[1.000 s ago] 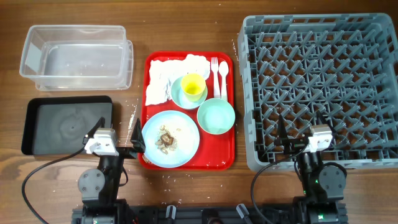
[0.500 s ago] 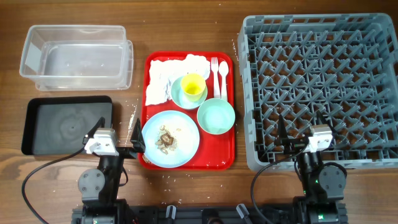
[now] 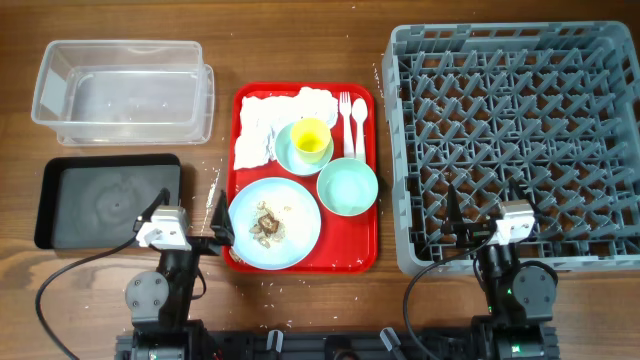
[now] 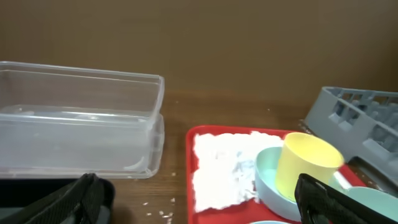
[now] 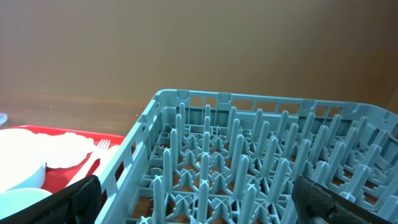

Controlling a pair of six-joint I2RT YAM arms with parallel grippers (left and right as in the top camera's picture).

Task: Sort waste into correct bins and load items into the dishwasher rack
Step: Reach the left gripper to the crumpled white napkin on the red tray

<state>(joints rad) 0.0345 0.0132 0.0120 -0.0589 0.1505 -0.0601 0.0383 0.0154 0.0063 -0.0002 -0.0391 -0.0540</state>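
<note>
The red serving tray (image 3: 368, 255) holds a crumpled white napkin (image 3: 258, 125), a yellow cup (image 3: 310, 135) on a small blue saucer (image 3: 286, 153), a mint bowl (image 3: 347, 186), a white fork (image 3: 346, 110) and spoon (image 3: 359, 118), and a large blue plate (image 3: 295, 235) with brown food scraps (image 3: 267, 222) and rice crumbs. No red wrapper shows. The grey rack (image 3: 515, 150) stands on the right. My left gripper (image 3: 188, 216) is open and empty beside the tray's left front; the left wrist view (image 4: 199, 205) shows napkin (image 4: 217, 171) and cup (image 4: 305, 165) ahead. My right gripper (image 3: 487, 218) (image 5: 199, 202) is open and empty over the rack's front edge (image 5: 205, 186).
A clear plastic tub (image 3: 120, 90) (image 4: 74, 124) stands at the back left. A black tray (image 3: 110, 200) lies in front of it, left of my left gripper. White crumbs (image 3: 212, 180) are scattered on the wood between the black tray and the red tray.
</note>
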